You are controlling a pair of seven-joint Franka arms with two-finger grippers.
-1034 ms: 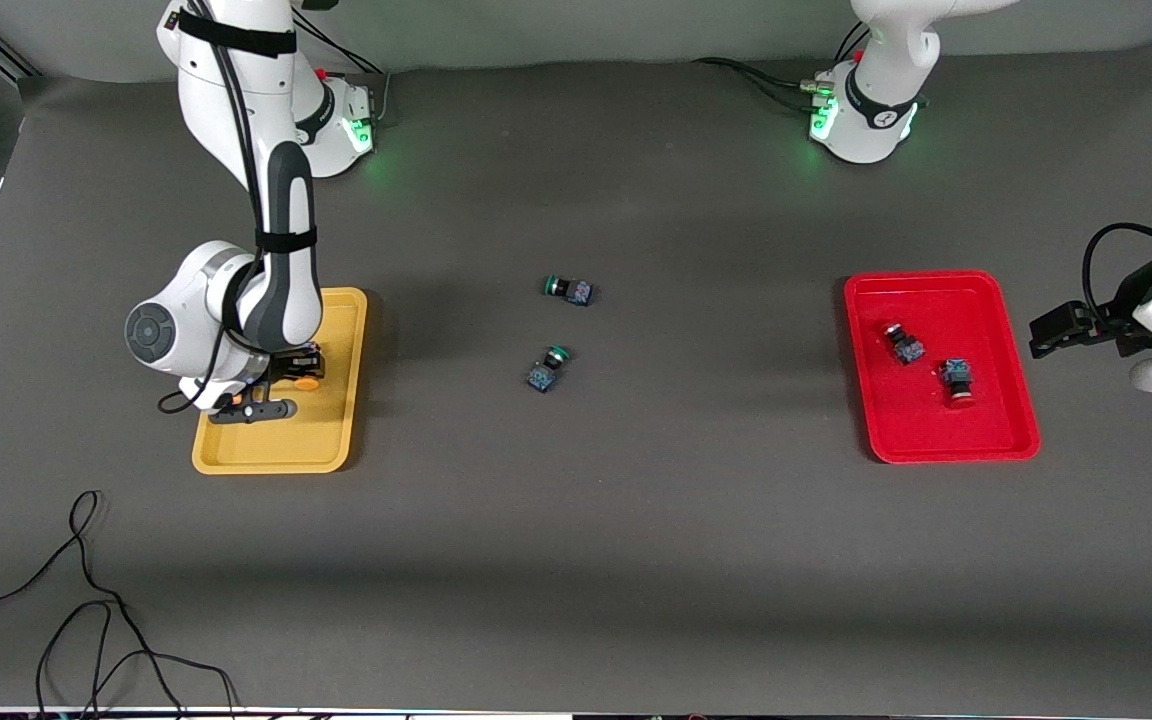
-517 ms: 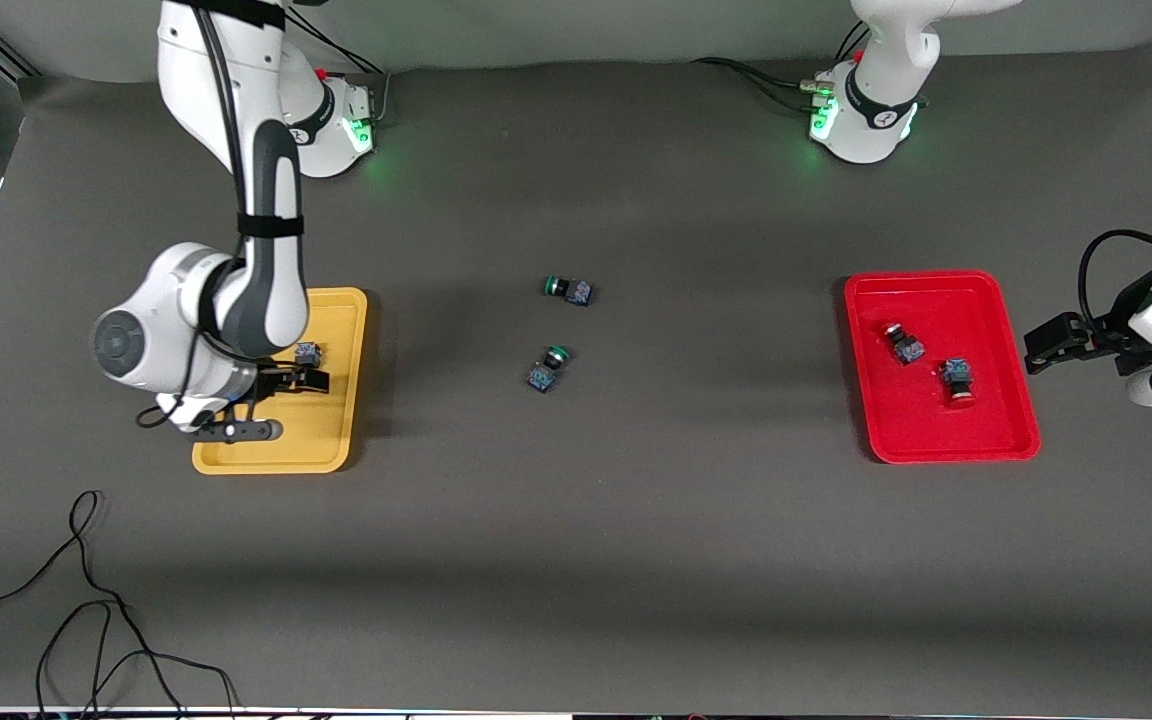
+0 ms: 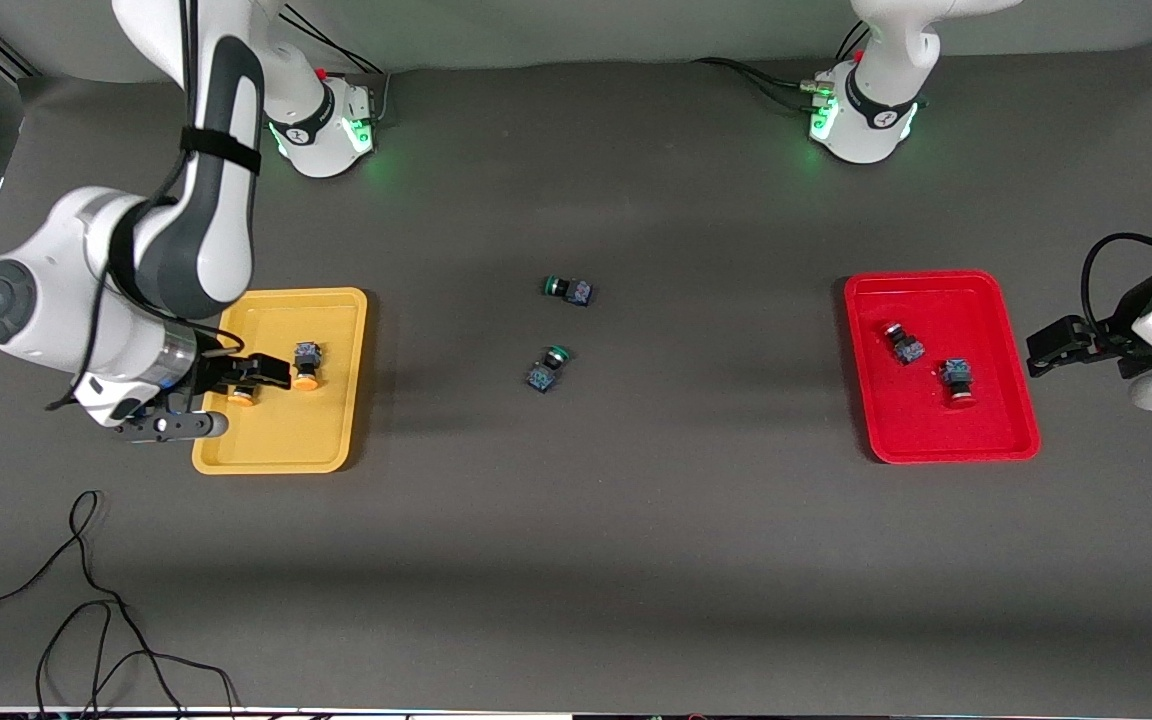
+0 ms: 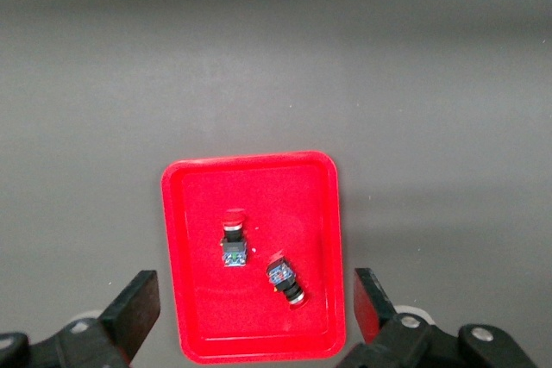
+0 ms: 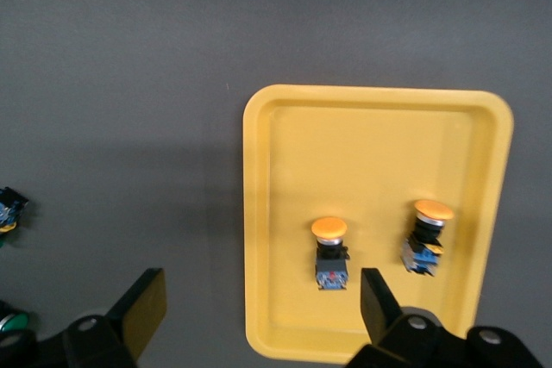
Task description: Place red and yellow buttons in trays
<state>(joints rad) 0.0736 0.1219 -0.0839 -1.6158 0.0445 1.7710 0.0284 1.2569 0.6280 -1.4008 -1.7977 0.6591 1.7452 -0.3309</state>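
Note:
The mustard yellow tray (image 3: 281,435) holds two yellow-capped buttons, one (image 3: 307,365) beside the other (image 3: 241,398). My right gripper (image 3: 221,397) hangs open and empty above the tray's edge at the right arm's end. The right wrist view shows the tray (image 5: 371,152), both buttons (image 5: 330,252) (image 5: 425,234) and the wide-open right gripper (image 5: 259,299). The red tray (image 3: 936,300) holds two red-capped buttons (image 3: 904,343) (image 3: 957,381). My left gripper (image 3: 1051,338) waits open beside it; the left wrist view shows the left gripper (image 4: 253,303) above the red tray (image 4: 250,187) and both buttons (image 4: 233,234) (image 4: 285,277).
Two green-capped buttons (image 3: 568,290) (image 3: 548,368) lie mid-table between the trays. A loose black cable (image 3: 86,600) lies near the table's front edge at the right arm's end.
My right gripper has risen from inside the yellow tray and drawn back toward the right arm's end, empty. Both yellow buttons now show in the tray. The left arm barely moved.

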